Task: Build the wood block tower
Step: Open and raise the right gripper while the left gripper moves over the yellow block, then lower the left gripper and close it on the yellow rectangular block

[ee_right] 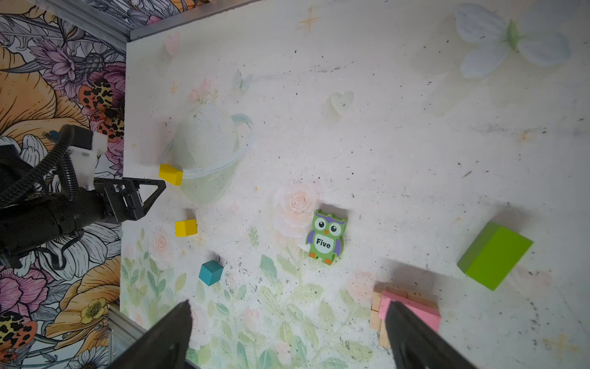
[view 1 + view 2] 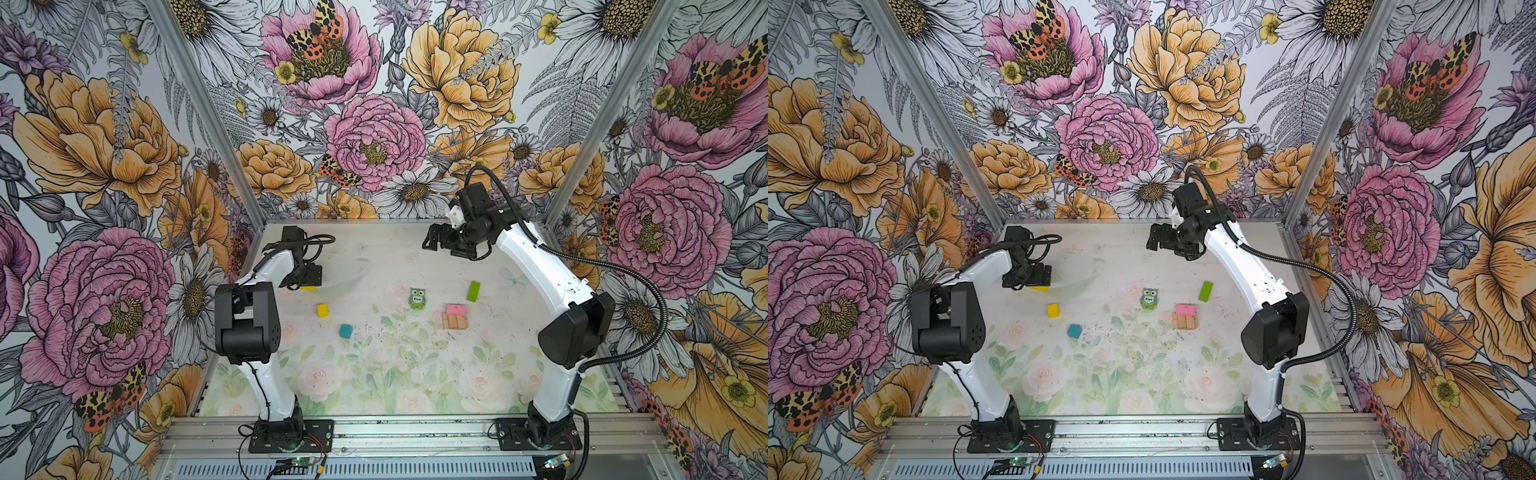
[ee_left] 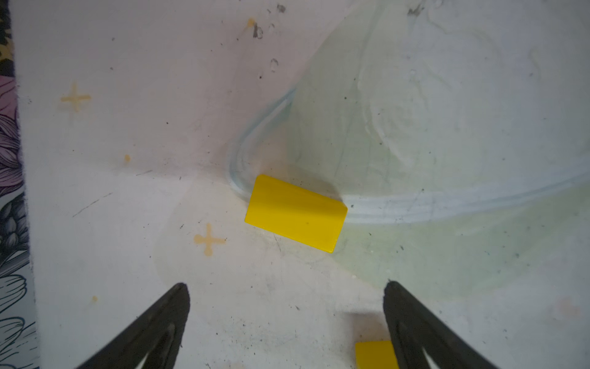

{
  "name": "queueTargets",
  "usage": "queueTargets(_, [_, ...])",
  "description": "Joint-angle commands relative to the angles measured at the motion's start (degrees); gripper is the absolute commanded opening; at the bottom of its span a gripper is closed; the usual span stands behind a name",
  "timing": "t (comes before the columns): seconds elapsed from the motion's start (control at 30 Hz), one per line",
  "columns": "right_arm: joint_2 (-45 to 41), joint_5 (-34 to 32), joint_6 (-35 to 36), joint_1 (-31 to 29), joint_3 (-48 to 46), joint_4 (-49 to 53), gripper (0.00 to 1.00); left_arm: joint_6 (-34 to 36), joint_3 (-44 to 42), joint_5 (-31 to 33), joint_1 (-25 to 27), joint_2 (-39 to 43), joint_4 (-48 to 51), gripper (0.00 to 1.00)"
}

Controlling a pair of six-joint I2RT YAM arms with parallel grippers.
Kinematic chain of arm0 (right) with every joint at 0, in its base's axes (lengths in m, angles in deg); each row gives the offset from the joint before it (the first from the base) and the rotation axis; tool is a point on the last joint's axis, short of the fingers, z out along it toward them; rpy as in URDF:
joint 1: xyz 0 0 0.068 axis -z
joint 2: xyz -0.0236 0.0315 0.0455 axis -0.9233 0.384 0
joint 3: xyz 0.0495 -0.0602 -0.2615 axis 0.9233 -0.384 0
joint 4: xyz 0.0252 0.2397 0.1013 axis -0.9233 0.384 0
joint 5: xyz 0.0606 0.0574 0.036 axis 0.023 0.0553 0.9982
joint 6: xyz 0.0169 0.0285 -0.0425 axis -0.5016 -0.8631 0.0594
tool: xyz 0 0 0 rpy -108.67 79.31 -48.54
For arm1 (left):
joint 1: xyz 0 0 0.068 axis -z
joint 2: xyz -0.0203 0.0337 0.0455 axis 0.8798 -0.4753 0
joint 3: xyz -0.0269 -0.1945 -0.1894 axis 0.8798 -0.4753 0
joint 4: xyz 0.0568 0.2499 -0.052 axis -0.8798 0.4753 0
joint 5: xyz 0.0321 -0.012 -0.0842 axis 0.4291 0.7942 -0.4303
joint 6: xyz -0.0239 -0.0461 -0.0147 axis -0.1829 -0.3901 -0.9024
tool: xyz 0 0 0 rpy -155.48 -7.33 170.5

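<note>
Right of centre, the tower (image 2: 455,316) is tan bars (image 2: 454,322) under a pink block (image 2: 456,309). Far left, the left gripper (image 3: 286,285) hangs spread by a yellow bar (image 3: 295,213); the right gripper (image 1: 289,305), also spread, hangs near the back, just right of centre.

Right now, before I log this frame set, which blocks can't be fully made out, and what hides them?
Yellow bar: both top views, mostly under the left gripper; only an edge shows.
Yellow cube: left wrist view, cut off by the frame edge and a finger.
Tan bars: right wrist view, covered by the pink bar and a right gripper finger; count unclear.
</note>
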Motion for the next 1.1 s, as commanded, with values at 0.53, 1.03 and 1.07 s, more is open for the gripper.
queueTargets(0.53, [-0.1, 0.6, -1.4, 2.4, -0.4, -0.1, 0.97, 4.6, 6.5, -1.1, 0.3, -7.4, -0.2, 0.92])
queueTargets(1.03, [-2.1, -0.3, -2.1, 2.5, -3.2, -0.1, 0.97, 4.7, 6.0, -1.6, 0.9, -8.9, -0.1, 0.91])
queueTargets(1.07, [-2.3, -0.3, -2.1, 2.5, -3.4, -0.2, 0.97, 4.6, 5.9, -1.6, 0.9, -9.0, -0.1, 0.9])
